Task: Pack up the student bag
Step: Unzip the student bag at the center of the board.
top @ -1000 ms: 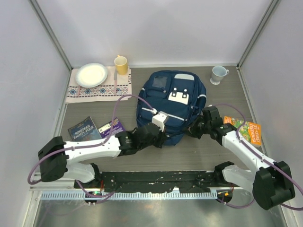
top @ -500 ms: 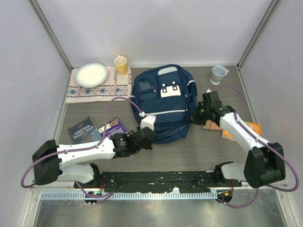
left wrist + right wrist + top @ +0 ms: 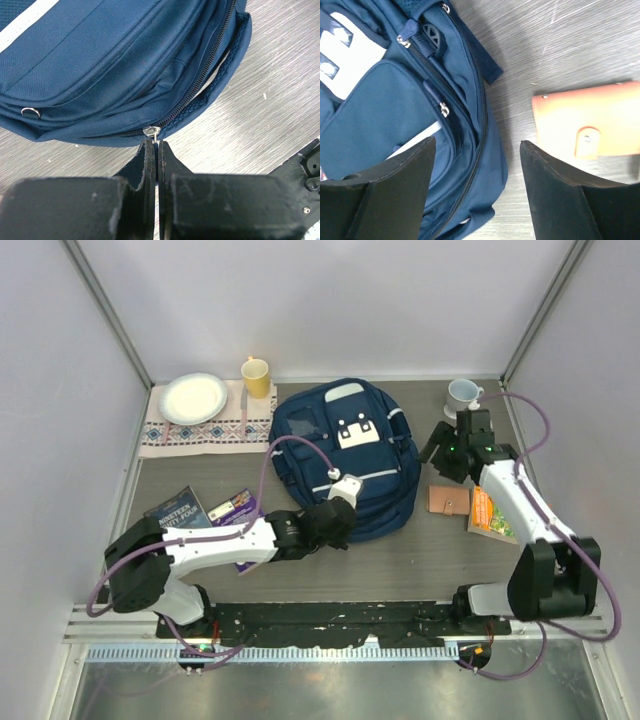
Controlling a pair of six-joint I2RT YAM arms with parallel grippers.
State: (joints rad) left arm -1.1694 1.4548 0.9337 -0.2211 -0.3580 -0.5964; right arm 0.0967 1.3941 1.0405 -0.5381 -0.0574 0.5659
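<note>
Jaws of the left gripper pinch shut on the zipper pull at the near edge of the student bag, which lies flat mid-table, probably to draw its main compartment open. The right gripper hangs wide and empty between the bag's side and a tan wallet, likely the next item to pack.

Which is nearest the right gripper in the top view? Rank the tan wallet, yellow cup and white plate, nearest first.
1. Tan wallet: on the table just robot-side of the right gripper.
2. Yellow cup: at the back edge, well to the left.
3. White plate: farther left still, in the back-left corner.
</note>
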